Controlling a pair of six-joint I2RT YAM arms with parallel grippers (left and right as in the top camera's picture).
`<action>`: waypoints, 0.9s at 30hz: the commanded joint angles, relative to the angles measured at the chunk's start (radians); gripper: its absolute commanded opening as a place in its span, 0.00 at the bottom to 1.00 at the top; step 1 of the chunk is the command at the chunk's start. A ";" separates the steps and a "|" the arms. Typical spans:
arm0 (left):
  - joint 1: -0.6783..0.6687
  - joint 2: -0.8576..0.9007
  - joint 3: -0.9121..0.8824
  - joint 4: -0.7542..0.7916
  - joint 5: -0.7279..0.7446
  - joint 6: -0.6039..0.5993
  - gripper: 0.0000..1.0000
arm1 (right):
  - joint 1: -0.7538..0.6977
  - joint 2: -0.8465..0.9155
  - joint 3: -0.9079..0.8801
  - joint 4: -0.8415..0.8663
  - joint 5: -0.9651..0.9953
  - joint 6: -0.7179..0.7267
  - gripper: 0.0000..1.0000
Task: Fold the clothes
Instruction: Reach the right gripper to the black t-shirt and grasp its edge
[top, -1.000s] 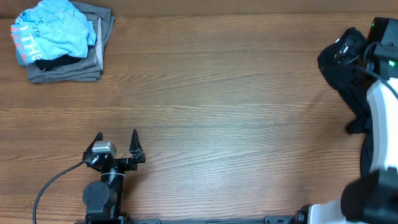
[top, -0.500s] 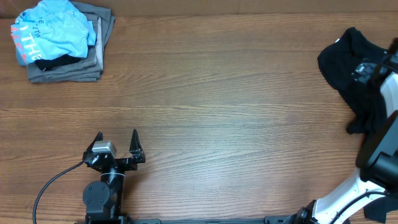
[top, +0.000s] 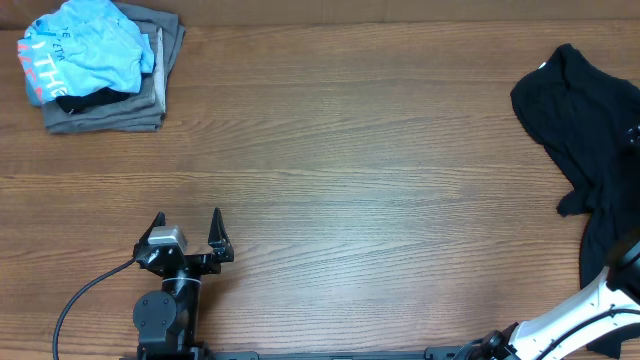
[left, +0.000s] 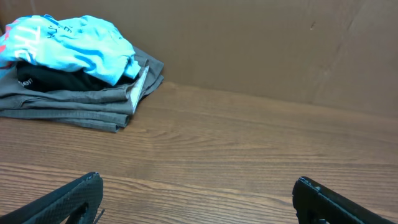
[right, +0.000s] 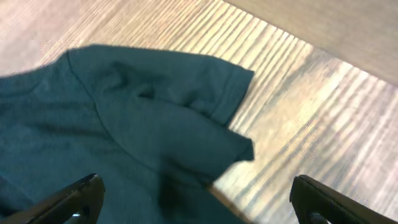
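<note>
The clothes, a crumpled black T-shirt (top: 585, 130), lie at the table's far right with a small white tag at the upper edge. In the right wrist view the shirt (right: 124, 124) fills the left side, one sleeve (right: 214, 87) spread onto the wood. My right gripper (right: 196, 202) hovers open above the shirt's edge with nothing between its fingers. In the overhead view only part of the right arm (top: 600, 310) shows at the bottom right corner. My left gripper (top: 189, 232) stands open over bare wood near the front left, far from the shirt; its fingertips (left: 87, 186) frame empty table.
A stack of folded garments sits at the back left corner: a light blue shirt (top: 85, 50) with red lettering on a grey garment (top: 110, 110). The left wrist view shows the same stack (left: 74, 68) before a brown wall (left: 280, 43).
The right arm has swung off the right edge of the overhead view, uncovering the black shirt. The left arm has not moved.
</note>
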 joint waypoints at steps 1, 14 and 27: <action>-0.004 -0.009 -0.003 -0.002 0.001 0.023 1.00 | -0.006 0.044 0.030 0.038 -0.051 0.040 1.00; -0.004 -0.009 -0.003 -0.002 0.000 0.023 1.00 | -0.015 0.138 0.030 0.103 -0.023 0.042 0.98; -0.004 -0.009 -0.003 -0.002 0.001 0.023 1.00 | -0.015 0.169 0.030 0.121 -0.023 0.042 0.80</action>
